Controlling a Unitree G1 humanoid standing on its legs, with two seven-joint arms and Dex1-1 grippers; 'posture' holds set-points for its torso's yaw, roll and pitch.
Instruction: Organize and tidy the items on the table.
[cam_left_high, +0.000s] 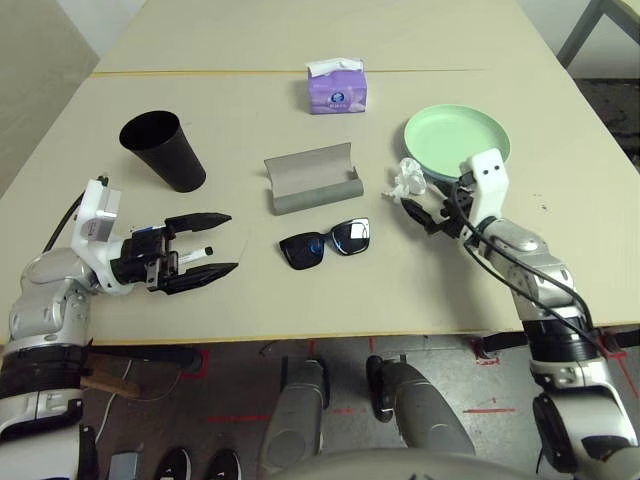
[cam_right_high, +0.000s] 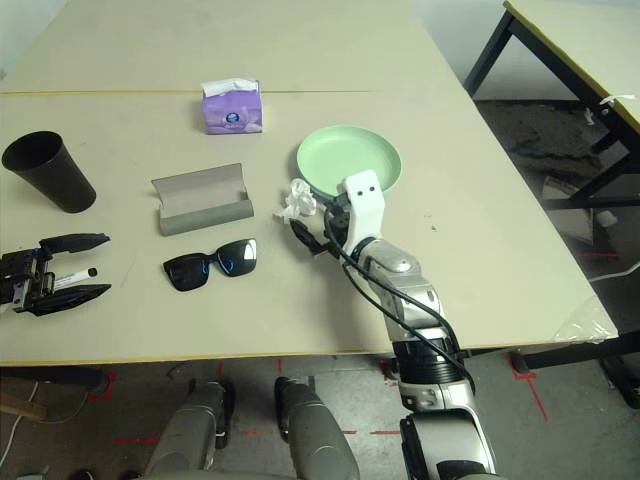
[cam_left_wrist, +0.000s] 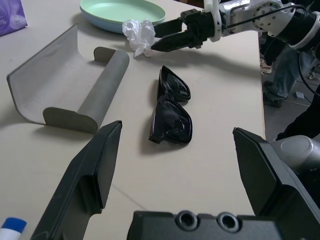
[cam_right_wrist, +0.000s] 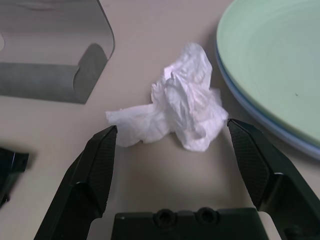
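My left gripper (cam_left_high: 233, 242) stands open near the table's front left, with a white marker (cam_left_high: 192, 254) lying between its fingers. Black sunglasses (cam_left_high: 325, 243) lie right of it, in front of the open grey glasses case (cam_left_high: 312, 178). A black cup (cam_left_high: 165, 150) stands at the left and a purple tissue box (cam_left_high: 337, 88) at the back. My right gripper (cam_right_wrist: 171, 129) is open, its fingertips flanking the near side of the crumpled white tissue (cam_right_wrist: 187, 107). The tissue lies against the green plate (cam_right_wrist: 280, 65), which is stacked on a pale-blue plate (cam_right_wrist: 272, 127).
A thin yellowish seam (cam_left_high: 200, 72) crosses the table behind the tissue box. The front edge (cam_left_high: 330, 335) runs just below the sunglasses. A separate table with grey legs (cam_right_high: 560, 40) stands at the back right.
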